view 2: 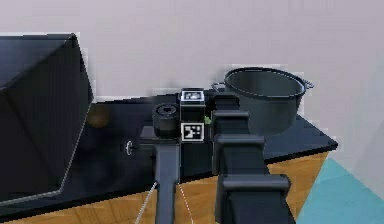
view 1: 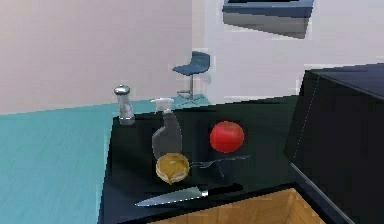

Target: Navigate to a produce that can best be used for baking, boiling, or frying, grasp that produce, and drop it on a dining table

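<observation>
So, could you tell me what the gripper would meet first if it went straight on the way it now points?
Likely the robot's own base, toward the arm side view's bottom; the gripper seems to point that way, though depth is unclear.

Counted, one each: red round fruit (view 1: 228,136) | tan round lump (view 1: 172,166) | silver-bladed, dark-handled knife (view 1: 188,195) | thin dark fork (view 1: 215,160) | grey cylindrical shaker (view 1: 124,103) | blue-grey stool (view 1: 193,68) | dark round metal pot (view 2: 265,95) | large black box (view 1: 340,130) || counted, two: white black-marked squares (view 2: 190,131)
</observation>
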You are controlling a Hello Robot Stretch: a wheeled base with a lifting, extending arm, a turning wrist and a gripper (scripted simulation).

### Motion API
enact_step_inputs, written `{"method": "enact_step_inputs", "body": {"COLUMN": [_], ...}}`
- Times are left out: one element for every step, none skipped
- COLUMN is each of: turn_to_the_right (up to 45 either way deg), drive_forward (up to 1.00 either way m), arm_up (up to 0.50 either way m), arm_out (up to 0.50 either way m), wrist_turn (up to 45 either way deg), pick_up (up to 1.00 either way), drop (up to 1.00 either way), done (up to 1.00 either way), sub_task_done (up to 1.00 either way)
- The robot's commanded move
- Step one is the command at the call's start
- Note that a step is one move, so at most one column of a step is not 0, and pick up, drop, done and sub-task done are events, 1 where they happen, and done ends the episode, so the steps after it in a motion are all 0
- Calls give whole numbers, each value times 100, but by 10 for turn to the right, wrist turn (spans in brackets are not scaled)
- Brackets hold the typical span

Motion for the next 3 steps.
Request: {"method": "enact_step_inputs", "body": {"turn_to_the_right": [0, 0, 0], "drive_forward": [0, 0, 0], "arm_up": [0, 0, 0], "arm_out": [0, 0, 0], "wrist_turn": [450, 450, 450], "pick_up": [0, 0, 0], "drop": [0, 0, 0], "done": [0, 0, 0], "sub_task_done": [0, 0, 0]}}
